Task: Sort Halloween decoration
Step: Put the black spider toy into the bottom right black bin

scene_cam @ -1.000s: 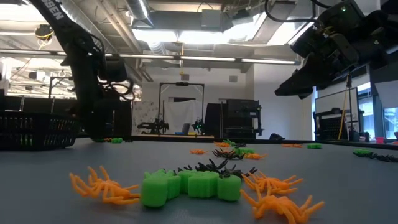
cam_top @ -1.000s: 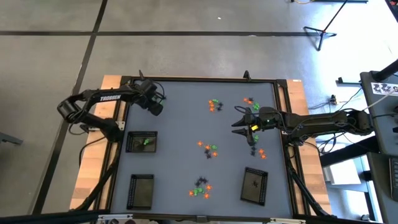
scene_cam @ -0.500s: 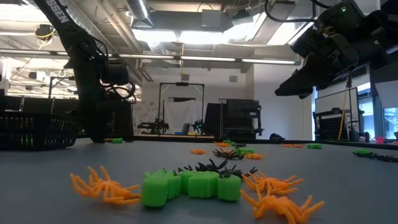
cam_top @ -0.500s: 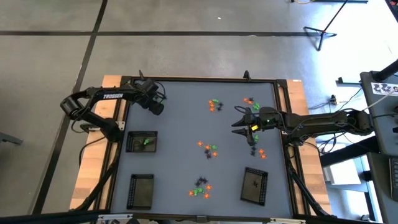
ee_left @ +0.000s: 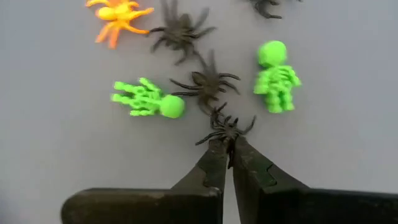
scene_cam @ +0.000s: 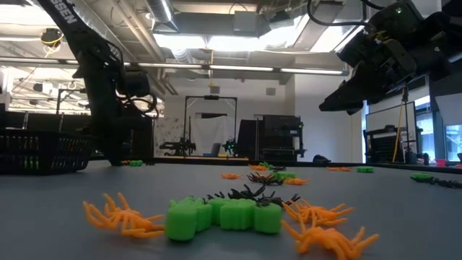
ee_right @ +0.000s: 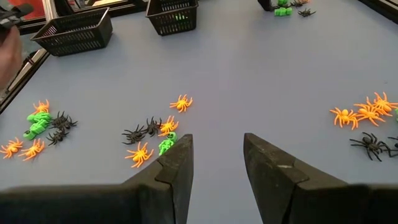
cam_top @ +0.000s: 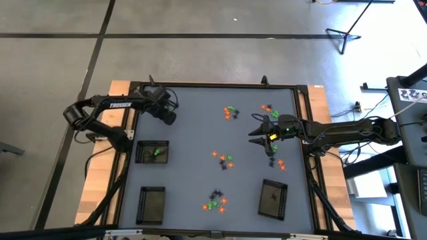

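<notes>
Small black plastic spider (ee_left: 225, 129): lying on the grey desk (cam_top: 193, 167), pinched at its legs by the clenched left claw (ee_left: 229, 152) | beside it: two bright green skeleton figures (ee_left: 277, 76), more black spiders (ee_left: 207, 83), an orange spider (ee_left: 118, 14) | right claw (ee_right: 214, 163): released, above the desk's right side.

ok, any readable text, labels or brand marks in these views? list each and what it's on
"TROSSEN": white letters along the left arm, high view.
White letters on the left arm near the low view's top-left corner: cut off, not readable.
Black-and-white marker sheet at the high view's right edge: patterns only, no legible words.
Trinkets and trays: no text.
</notes>
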Motion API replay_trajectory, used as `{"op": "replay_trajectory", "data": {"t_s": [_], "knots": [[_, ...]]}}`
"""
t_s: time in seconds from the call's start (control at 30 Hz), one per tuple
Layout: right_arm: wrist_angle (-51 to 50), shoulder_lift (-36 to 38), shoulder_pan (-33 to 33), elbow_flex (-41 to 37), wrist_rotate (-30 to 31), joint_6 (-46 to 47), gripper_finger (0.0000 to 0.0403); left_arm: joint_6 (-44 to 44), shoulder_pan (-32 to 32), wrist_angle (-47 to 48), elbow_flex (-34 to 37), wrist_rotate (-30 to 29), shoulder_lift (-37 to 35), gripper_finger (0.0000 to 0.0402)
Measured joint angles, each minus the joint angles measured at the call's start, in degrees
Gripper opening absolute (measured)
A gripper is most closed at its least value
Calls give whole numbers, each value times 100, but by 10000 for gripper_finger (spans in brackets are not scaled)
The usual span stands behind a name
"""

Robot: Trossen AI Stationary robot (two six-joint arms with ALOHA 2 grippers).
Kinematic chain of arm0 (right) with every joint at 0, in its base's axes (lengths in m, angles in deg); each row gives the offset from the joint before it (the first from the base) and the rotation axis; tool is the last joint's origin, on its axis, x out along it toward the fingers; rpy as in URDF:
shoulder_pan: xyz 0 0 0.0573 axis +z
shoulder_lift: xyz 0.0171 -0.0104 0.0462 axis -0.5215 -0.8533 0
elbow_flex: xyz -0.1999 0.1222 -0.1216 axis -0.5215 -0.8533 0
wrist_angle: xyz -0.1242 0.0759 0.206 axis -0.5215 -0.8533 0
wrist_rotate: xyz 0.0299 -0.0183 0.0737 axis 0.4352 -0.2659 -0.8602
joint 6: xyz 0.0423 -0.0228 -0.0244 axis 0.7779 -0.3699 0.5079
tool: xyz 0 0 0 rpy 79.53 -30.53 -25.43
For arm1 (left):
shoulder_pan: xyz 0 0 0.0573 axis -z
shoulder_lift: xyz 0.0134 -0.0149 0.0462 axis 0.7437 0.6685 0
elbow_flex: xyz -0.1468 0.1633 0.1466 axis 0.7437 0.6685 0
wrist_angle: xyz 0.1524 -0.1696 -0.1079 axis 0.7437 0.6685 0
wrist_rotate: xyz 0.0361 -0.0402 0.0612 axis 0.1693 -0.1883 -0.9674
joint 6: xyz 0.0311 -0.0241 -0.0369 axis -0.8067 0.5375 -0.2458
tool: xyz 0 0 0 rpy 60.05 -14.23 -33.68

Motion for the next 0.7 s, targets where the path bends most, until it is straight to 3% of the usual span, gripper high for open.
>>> {"op": "replay_trajectory", "data": {"t_s": [0.4,0.7], "knots": [[0,-2,0,0,-2,2,140,462,1089,25,-1,270,-1019,1],[0,-2,0,0,0,2,140,556,2299,-1589,-10,691,-1112,1]]}}
